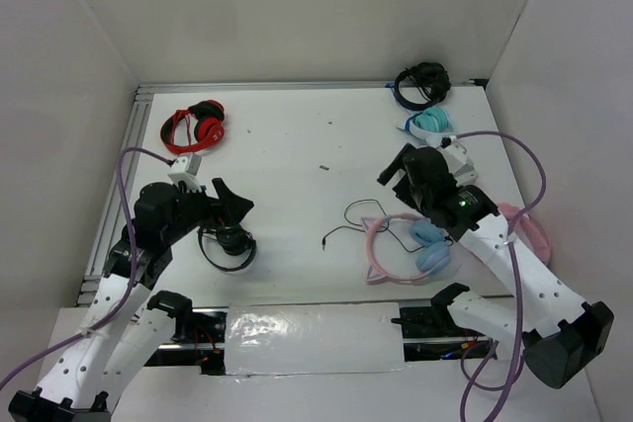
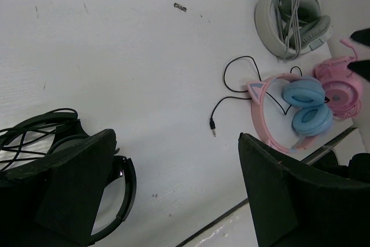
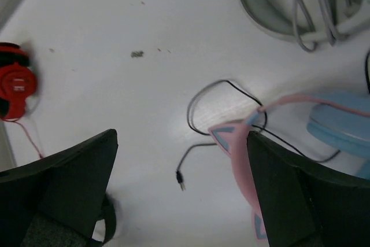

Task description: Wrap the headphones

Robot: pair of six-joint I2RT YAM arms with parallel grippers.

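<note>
The headphones lie flat on the desk, with the two blue cups close together inside the curve of the pink band. Their thin black cable is loose. It leaves the cups, makes one loop outside the band and ends in a plug that rests free, near the band.

I judge the headphones to be light. The band looks like stiff plastic that may slide on the smooth surface, the cat ears are probably fragile, and the cable is limp and will not keep a shape by itself. One good hold would be the plain middle of the band, and another the cable close to the plug.

The right hand hangs high above the desk, behind the band and the loop, fingers spread wide, grasping nothing. The left hand is well apart from the headphones, beyond the plug, also released and empty. A plain pink pair seems to touch the cups on the side away from the plug.
</note>
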